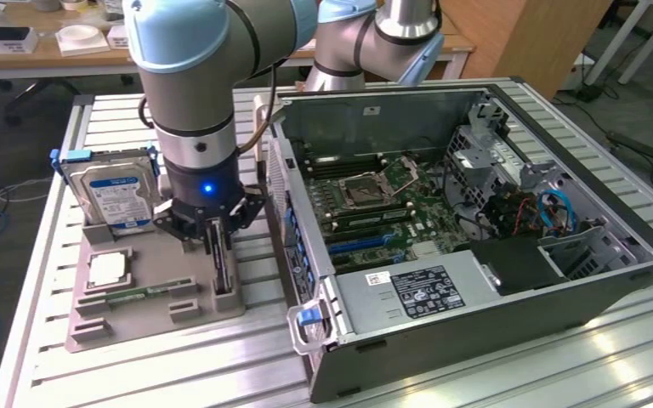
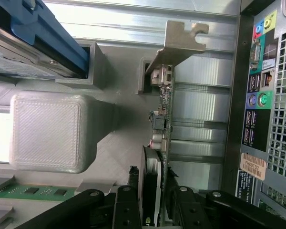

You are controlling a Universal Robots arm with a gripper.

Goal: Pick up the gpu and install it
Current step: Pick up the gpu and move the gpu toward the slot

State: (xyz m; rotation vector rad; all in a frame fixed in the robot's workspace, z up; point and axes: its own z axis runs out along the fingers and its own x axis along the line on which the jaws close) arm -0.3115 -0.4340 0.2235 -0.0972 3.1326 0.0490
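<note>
Looking at the exterior view first: the arm stands straight down over the grey holder [image 1: 190,313] on the table [image 1: 474,378]; the pincer [image 1: 211,234] sits right on top of the gpu [image 1: 225,272], which stands on its long edge in a slot at the side of the holder nearest the open computer case [image 1: 599,255]; the card is seated in that slot, not lifted; the hard drive [image 1: 113,191] stands upright at the exterior view's left of the arm; 1 memory stick [image 1: 133,296] lies flat in the holder; the motherboard [image 1: 383,200] lies bare inside the case, no card fitted.

Over to the wrist view: the gpu [image 2: 163,109] shows edge-on, silver end bracket [image 2: 181,43] at the end away from the pincer [image 2: 154,204], black cooler block [image 2: 150,183] at the near end; the pincer straddles the card at that cooler end; whether it has clamped or merely flanks the card, I cannot tell; the case's rear port panel [image 2: 257,95] runs just beside.

Handling, as I judge it: light and stiff, yet fragile; a thin board studded with small parts; the best hold is across the cooler block and the board's back, not the bracket; smooth faces may slip, and a tilt could bind it in the slot.
</note>
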